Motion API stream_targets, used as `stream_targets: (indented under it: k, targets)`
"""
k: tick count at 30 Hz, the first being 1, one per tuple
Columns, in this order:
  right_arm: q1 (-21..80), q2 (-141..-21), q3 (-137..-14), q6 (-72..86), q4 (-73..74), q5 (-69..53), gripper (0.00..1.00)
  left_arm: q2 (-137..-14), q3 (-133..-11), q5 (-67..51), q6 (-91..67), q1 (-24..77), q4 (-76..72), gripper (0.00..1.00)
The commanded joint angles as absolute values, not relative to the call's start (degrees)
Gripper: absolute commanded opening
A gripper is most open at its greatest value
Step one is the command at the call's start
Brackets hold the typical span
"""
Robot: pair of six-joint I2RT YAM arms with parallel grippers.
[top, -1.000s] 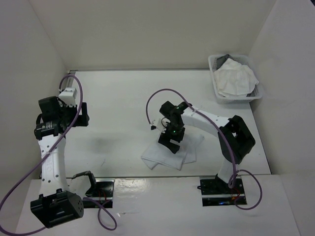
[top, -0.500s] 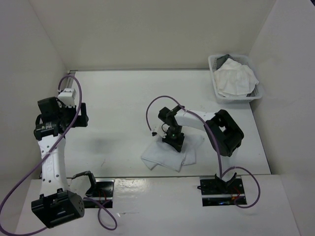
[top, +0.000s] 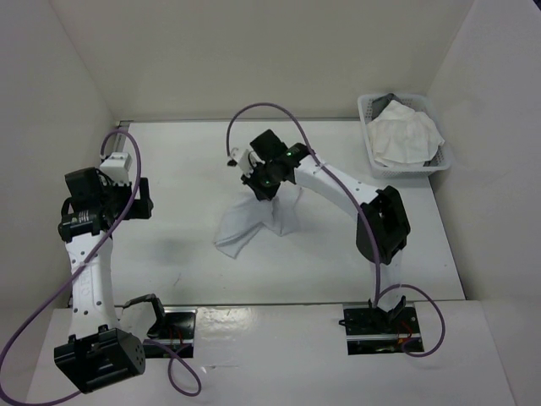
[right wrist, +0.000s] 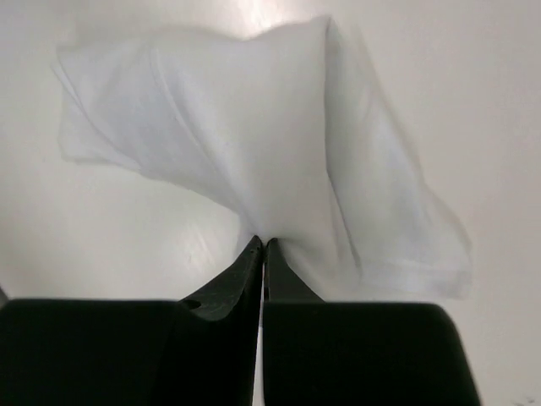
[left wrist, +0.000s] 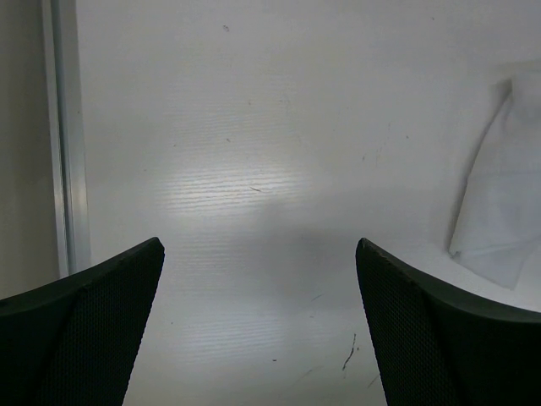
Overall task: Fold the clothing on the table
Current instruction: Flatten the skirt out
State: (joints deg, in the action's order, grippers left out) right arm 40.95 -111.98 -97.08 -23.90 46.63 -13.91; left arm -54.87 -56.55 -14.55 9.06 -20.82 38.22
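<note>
The clothing [top: 254, 217], a thin plain white cloth, hangs from my right gripper [top: 267, 185] over the middle of the table [top: 186, 161]; its lower end trails on the tabletop. In the right wrist view the black jaws meet on a pinched bit of the clothing [right wrist: 287, 169], and the right gripper [right wrist: 264, 244] is shut on it. My left gripper [left wrist: 260, 247] hovers wide open over bare tabletop at the left, well apart from the cloth. An edge of the clothing [left wrist: 499, 203] shows at the right of the left wrist view.
A white lattice basket [top: 369, 135] holding crumpled white cloth [top: 404, 133] stands in the back right corner. White wall panels close in the table on three sides. A metal rail [left wrist: 66, 135] runs along the table's left edge. Purple cables loop off both arms.
My right gripper closed on the clothing near the front of the table, then lifted it and carried it back and to the left. The left arm stayed still.
</note>
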Motion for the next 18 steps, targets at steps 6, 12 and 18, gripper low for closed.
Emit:
stream_targets:
  k: [6,12,18]
  targets:
    - [34.3,-112.6,-100.3,-14.5,36.6,-6.8,0.00,-56.6,-57.7,-18.2,11.4,-20.5,38.2,1.00]
    - [32.2,-115.2,-100.3,-7.5,35.5,9.5,0.61,-59.3,-57.7,-20.9,12.6,-19.2,37.7,1.00]
    - [39.2,-105.7,-88.9,-13.8,29.9,20.4,0.76,-64.8,-58.9,-22.5,12.7,-15.4,36.6,1.00]
